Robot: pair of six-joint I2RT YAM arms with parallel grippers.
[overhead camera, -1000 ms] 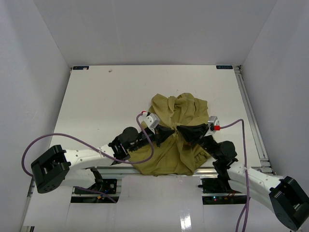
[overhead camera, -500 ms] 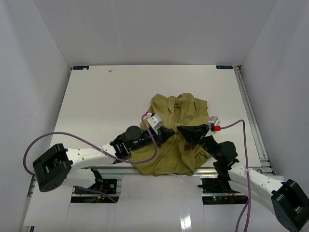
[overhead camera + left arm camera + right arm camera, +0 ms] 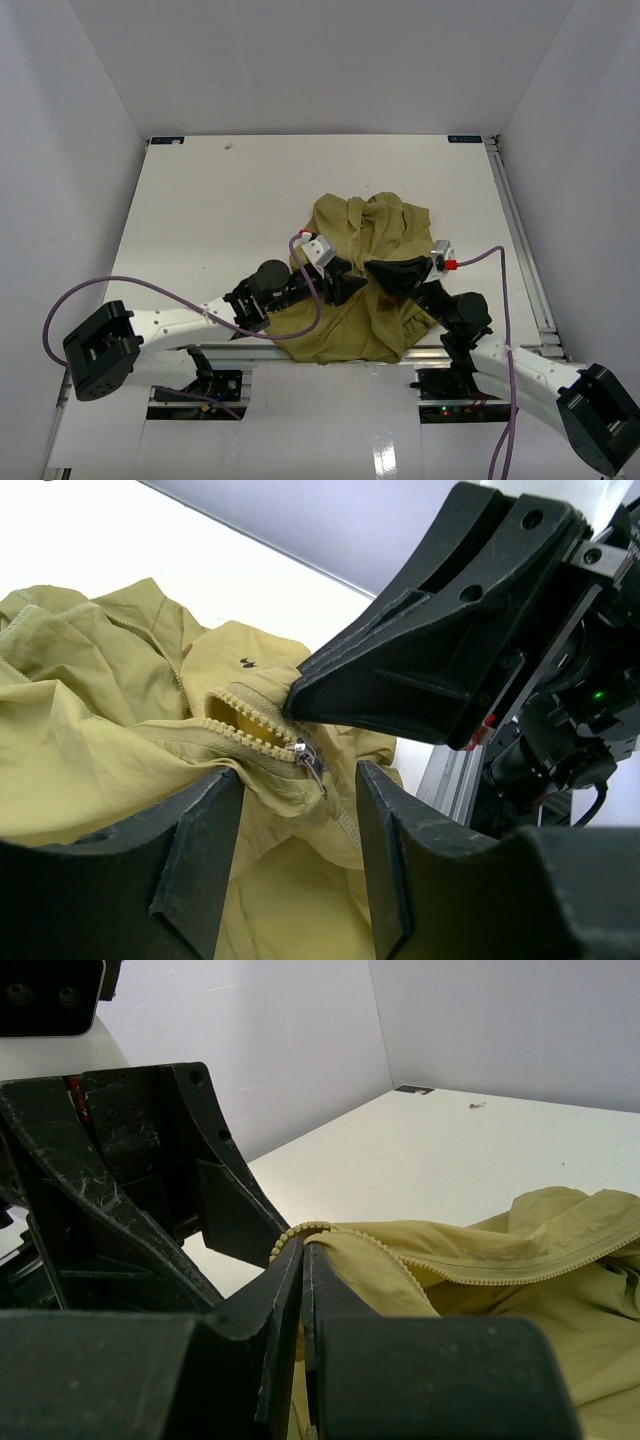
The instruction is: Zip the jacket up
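White worktop (image 3: pixel 200 200) holds the jacket (image 3: pixel 375 225) bunched beneath your arms: right claw (image 3: pixel 302 1248) pinched tight on its toothed edge (image 3: pixel 450 1272), left claw (image 3: pixel 297 780) wide open with the slider (image 3: pixel 308 760) between its fingers, so you close on that pull next.

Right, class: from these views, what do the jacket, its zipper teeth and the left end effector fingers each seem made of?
Jacket: thin woven cloth, matte olive-yellow, perhaps cotton or nylon; it creases softly and shows stitched seams.
Zipper teeth: probably moulded plastic, chunky and coloured like the cloth.
Left end effector fingers: rigid black plastic by the look, matte, with moulded edges.
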